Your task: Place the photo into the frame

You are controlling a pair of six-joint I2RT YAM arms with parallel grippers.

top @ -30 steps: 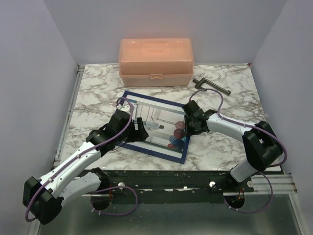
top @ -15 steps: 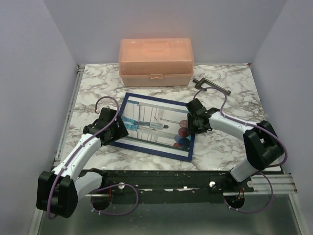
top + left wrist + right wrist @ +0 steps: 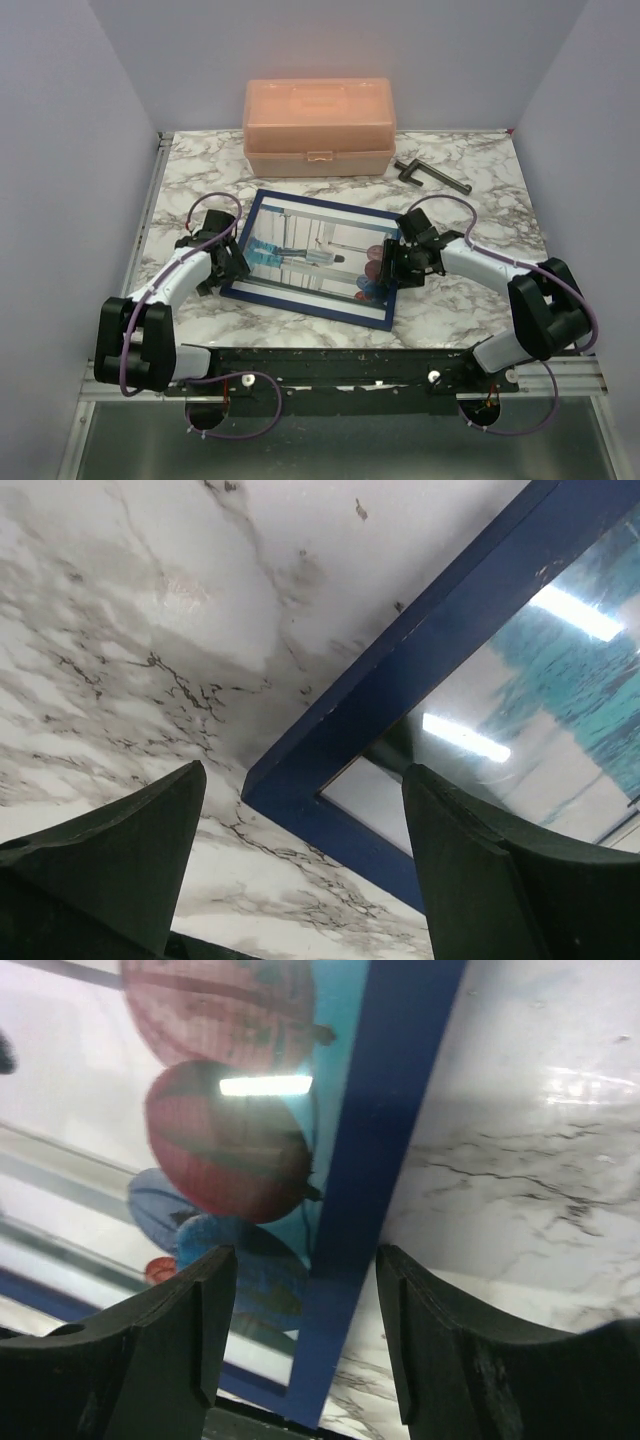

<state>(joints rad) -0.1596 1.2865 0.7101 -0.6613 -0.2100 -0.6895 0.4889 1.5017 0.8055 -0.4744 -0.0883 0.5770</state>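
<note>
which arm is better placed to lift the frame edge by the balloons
Right: the right gripper is open over the frame edge beside the balloons. The left gripper, also open, is at the opposite end.

— What colour is the frame (image 3: 420, 665)?
— Navy blue. The photo (image 3: 230, 1140) shows teal, with red and blue balloons.
— And the table (image 3: 470, 300)?
— White marble, grey-veined. The far box (image 3: 318, 125) is peach.

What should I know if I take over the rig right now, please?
Left gripper: open, empty, at the left edge of the frame.
Right gripper: open, empty, over its right edge.
The frame lies flat on the table, navy front up, with the photo showing inside it.
Done: the photo appears seated in the frame.
To do: probably turning the frame straight, then pulling both arms back.
</note>
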